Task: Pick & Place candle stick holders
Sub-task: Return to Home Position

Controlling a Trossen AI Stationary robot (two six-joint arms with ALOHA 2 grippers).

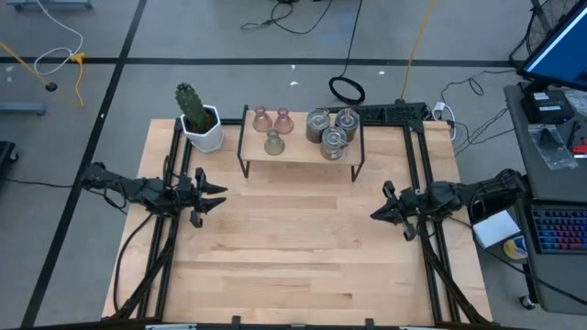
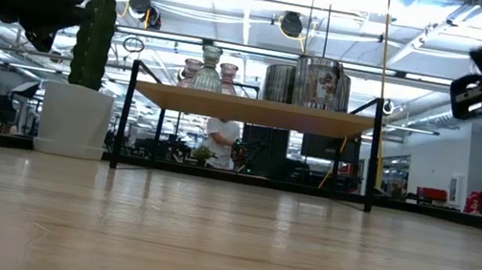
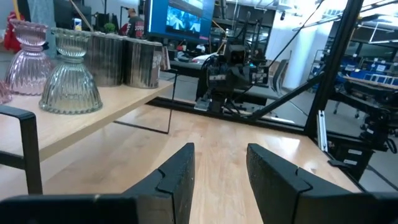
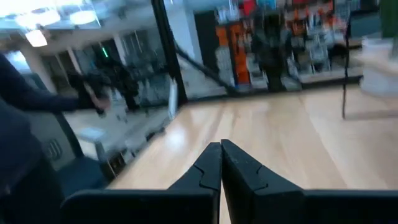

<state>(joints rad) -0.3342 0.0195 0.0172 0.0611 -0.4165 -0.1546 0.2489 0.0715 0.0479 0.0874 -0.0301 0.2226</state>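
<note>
The candle stick holders stand on a small wooden shelf (image 1: 303, 147) at the table's far middle. Two are pinkish glass (image 1: 261, 117) (image 1: 283, 120), and one is olive-green (image 1: 272, 142). Three are squat silvery cylinders (image 1: 318, 124) (image 1: 347, 119) (image 1: 334, 142). My left gripper (image 1: 215, 194) hovers open above the table at its left side, pointing level toward the right, with nothing between its fingers (image 3: 180, 177). My right gripper (image 1: 374, 213) hovers shut at the right side, pointing toward the left (image 4: 221, 165). Both are nearer than the shelf and apart from it.
A cactus in a white pot (image 1: 197, 119) stands at the far left beside the shelf. The shelf rests on thin black legs (image 2: 124, 117). Bare wooden tabletop (image 1: 293, 247) lies between and in front of the two grippers. A person (image 2: 219, 141) shows in the room beyond.
</note>
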